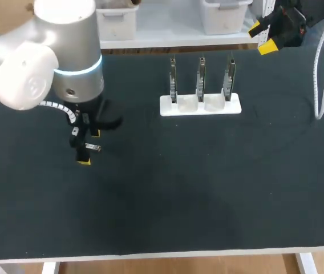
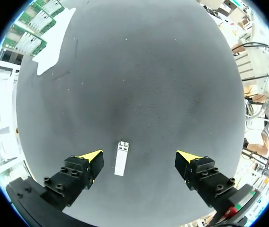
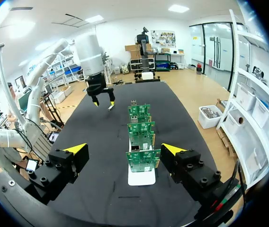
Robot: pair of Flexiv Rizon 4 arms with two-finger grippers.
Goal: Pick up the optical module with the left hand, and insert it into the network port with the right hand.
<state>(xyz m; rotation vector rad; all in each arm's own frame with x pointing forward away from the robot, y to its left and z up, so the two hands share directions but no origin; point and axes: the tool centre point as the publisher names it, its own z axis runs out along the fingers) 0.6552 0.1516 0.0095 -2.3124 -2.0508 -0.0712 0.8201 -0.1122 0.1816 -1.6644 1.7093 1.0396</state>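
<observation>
The optical module (image 2: 121, 158), a small silver bar, lies flat on the black table (image 2: 139, 80). My left gripper (image 2: 140, 160) hovers over it, open, with the module between the fingers and nearer one of them, touching neither. From the head view the module (image 1: 92, 148) shows between the left gripper's (image 1: 89, 147) yellow tips. A white stand (image 1: 200, 105) at the back middle holds three upright green boards (image 3: 142, 160) with metal network ports (image 1: 200, 75). My right gripper (image 1: 262, 37) hangs open, high over the table's far right edge, and in its own view the right gripper (image 3: 125, 151) faces the row of boards.
A white cable (image 1: 320, 74) hangs down onto the table at the far right. The black mat (image 1: 207, 188) stretches bare from the stand to the front edge. The stand (image 2: 54, 40) is to the right of the left gripper.
</observation>
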